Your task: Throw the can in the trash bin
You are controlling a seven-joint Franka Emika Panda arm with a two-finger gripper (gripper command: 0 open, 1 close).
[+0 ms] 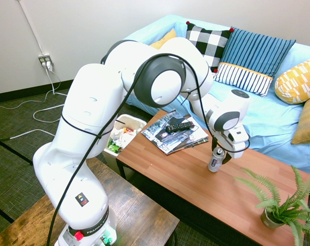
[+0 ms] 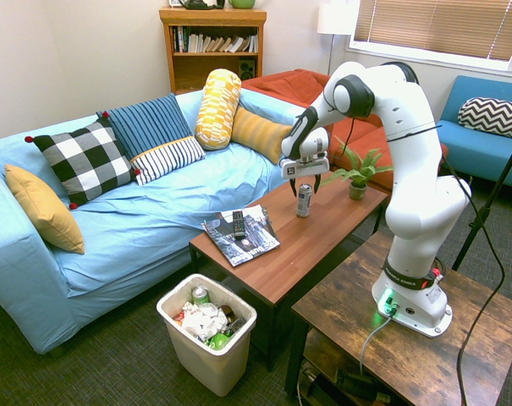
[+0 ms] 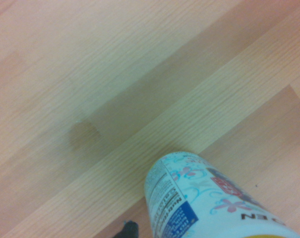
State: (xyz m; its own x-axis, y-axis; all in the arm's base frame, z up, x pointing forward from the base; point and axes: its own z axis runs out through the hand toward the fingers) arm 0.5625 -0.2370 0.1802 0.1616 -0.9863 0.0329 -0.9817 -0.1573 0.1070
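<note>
Right now the claw [image 2: 305, 188] sits low over the can [image 2: 304, 200], which stands upright on the tabletop [image 2: 306, 241], toward the end near the potted fern [image 1: 285, 205]. From where I stand, the fingers seem to straddle the top of the can, one on each side, but I cannot tell whether they have closed on it or merely bracket it. The can looks to be resting on the wood, not lifted. Coming down from above makes sense: the can is a slim upright cylinder, and a grip across its upper part would keep it vertical for carrying.

Close up from the wrist, the can's printed side [image 3: 209, 203] rises over bare wood grain, so nothing crowds it.

The bin [image 2: 206, 338] waits on the floor off the far end of the tabletop, well apart from the can, already holding white, green and orange litter. Between them lie magazines [image 2: 241, 233] with a remote [image 2: 238, 223] on top. I judge the carry must pass over or beside that stack, so a lift high enough to clear it seems wise.
</note>
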